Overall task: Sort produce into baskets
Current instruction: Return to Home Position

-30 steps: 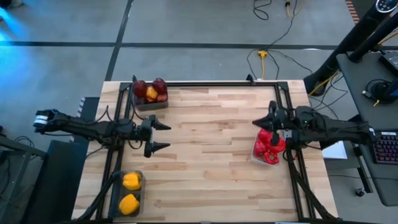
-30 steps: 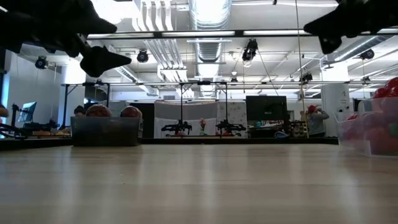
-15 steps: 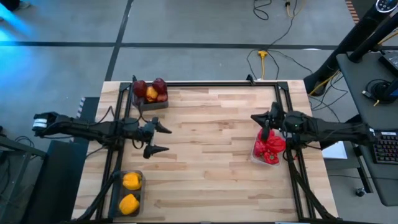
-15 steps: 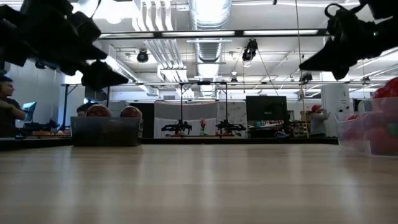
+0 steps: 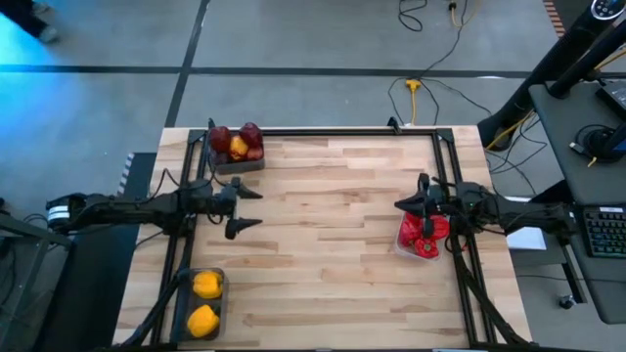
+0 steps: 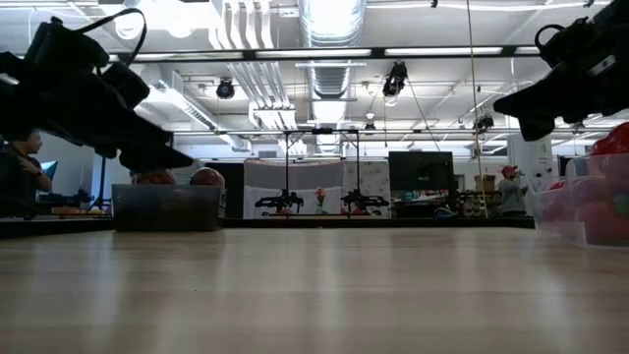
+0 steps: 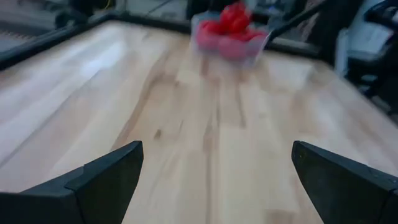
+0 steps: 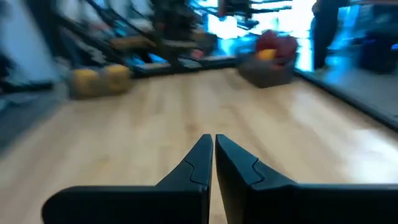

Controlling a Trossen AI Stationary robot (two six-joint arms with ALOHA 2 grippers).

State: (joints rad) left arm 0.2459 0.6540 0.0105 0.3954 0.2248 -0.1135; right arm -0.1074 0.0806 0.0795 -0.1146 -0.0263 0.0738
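Observation:
The produce lies sorted in three baskets. A dark basket at the far left holds dark red apples and an orange fruit. A dark basket at the near left holds two yellow peppers. A clear basket at the right edge holds red peppers. My left gripper hangs open over bare wood by the left edge, pointing toward the right edge, nothing between its fingers. My right gripper is shut and holds nothing. It hovers beside the clear basket's far end, pointing toward the left edge.
A black frame runs along the table's far, left and right sides. The middle of the wooden table is bare boards. Beyond the far edge the low view shows a room with people and stands.
Both grippers have come down closer to the table. The left one has also swung a little toward the far edge and stays open. The right one stays shut. No produce or basket has moved.

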